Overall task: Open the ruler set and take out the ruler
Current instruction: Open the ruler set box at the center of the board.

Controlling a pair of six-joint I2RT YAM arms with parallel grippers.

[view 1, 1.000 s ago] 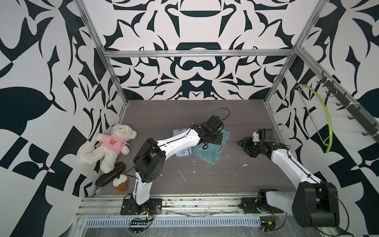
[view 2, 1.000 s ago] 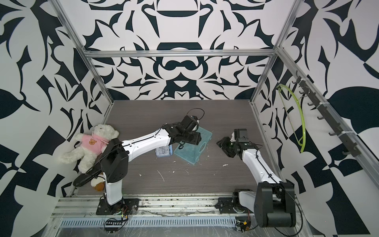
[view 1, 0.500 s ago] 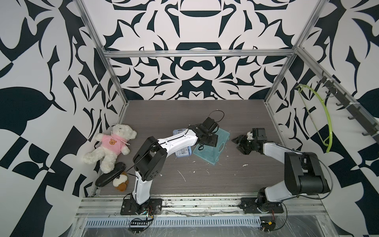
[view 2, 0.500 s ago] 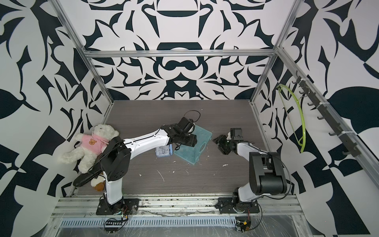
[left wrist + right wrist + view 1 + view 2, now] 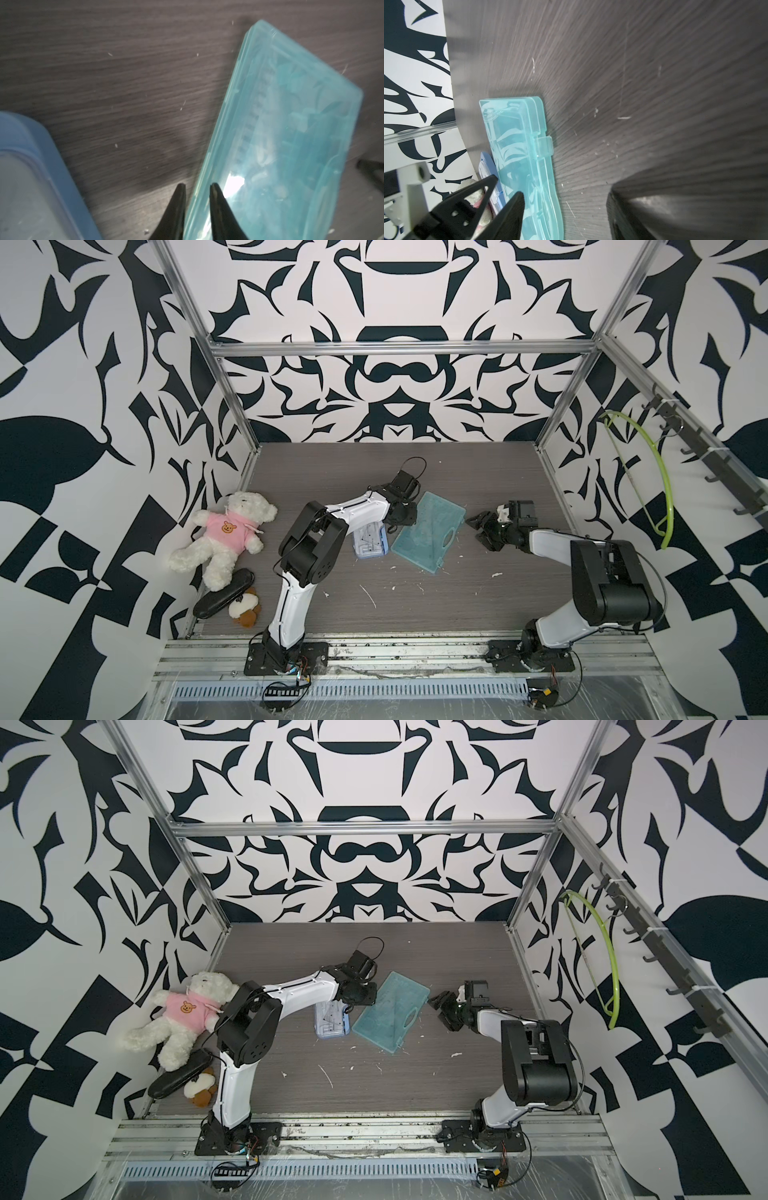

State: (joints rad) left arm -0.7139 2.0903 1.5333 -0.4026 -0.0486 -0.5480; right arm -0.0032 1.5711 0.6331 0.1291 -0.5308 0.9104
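Observation:
The ruler set (image 5: 428,531) (image 5: 390,1013) is a flat teal see-through case lying closed on the dark table. A ruler's scale marks (image 5: 254,118) show through its lid. My left gripper (image 5: 400,517) (image 5: 358,997) is at the case's left long edge. In the left wrist view its jaws (image 5: 197,187) stand narrow with the case's rim (image 5: 199,203) between them. My right gripper (image 5: 482,526) (image 5: 442,1009) (image 5: 564,193) is open just off the case's right end, apart from it. The case's side latch tab (image 5: 545,145) faces it.
A clear box with a blue rim (image 5: 368,541) lies under the left arm, left of the case. A teddy bear (image 5: 226,531), a black pouch (image 5: 224,599) and a small brown plush (image 5: 245,608) lie by the left wall. A green hanger (image 5: 648,489) hangs on the right wall.
My left gripper slid off the top of the case to its left edge and its jaws narrowed. My right gripper moved left, closer to the case's right end.

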